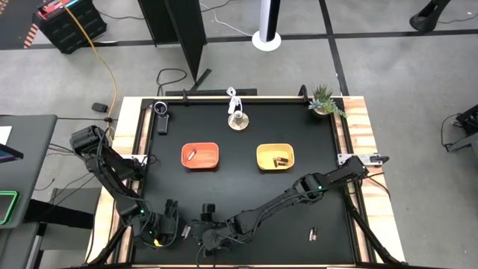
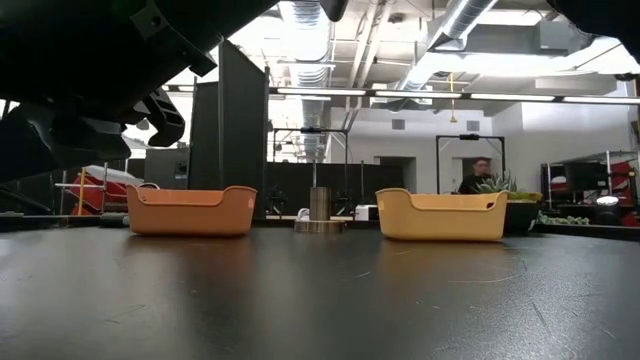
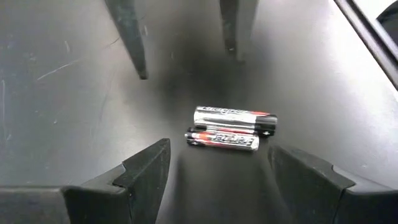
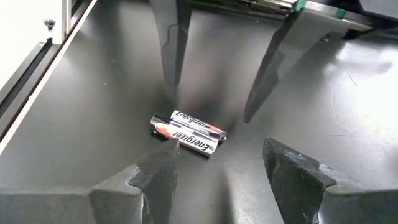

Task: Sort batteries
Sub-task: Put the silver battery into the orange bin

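Two silver, black and red batteries [image 3: 227, 127] lie side by side on the black table near its near edge, also in the right wrist view [image 4: 186, 134]. My left gripper [image 3: 217, 149] and my right gripper [image 4: 221, 148] are both open and face each other across the pair, each with its fingers standing either side of it. In the high view the left gripper [image 1: 178, 228] and right gripper [image 1: 208, 228] are close together. An orange tray [image 1: 200, 164] holds one silvery battery [image 1: 190, 155]. A yellow tray [image 1: 275, 167] holds dark batteries [image 1: 280, 161]. Two loose batteries lie at the near right.
A round metal-and-wood object with a white cable [image 1: 237, 119] stands behind the trays. A small plant [image 1: 325, 101] is at the far right corner, and a dark device [image 1: 160, 112] at the far left. The table has raised wooden edges [image 1: 358, 134].
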Tool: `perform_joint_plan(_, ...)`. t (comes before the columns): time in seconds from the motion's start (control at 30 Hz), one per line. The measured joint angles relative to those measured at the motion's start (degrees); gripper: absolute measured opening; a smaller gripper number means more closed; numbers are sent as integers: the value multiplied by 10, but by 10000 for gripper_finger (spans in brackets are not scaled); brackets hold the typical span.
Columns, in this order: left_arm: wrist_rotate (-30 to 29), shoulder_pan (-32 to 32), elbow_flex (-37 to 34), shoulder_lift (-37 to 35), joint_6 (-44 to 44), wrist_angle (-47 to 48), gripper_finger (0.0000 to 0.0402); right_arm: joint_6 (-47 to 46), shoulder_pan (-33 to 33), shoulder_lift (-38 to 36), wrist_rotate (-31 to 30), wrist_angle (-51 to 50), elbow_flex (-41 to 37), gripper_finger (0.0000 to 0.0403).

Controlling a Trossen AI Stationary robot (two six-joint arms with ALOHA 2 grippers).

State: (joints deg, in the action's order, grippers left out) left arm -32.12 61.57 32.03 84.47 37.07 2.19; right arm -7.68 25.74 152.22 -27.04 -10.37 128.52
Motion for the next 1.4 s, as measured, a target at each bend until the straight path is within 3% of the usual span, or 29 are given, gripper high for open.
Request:
perform_joint_plan(0.5, -7, 27, -15, 1, 45, -15, 264, 0, 0, 0, 0, -1, 0, 248)
perform_joint_plan(0.8, -22, 39, -13, 68, 68, -53, 263, 2, 0, 0, 0, -2, 0, 248)
perform_joint_plan(1.4, -52, 21, -10, 67, 26, -80, 263, 1, 0, 0, 0, -3, 0, 248)
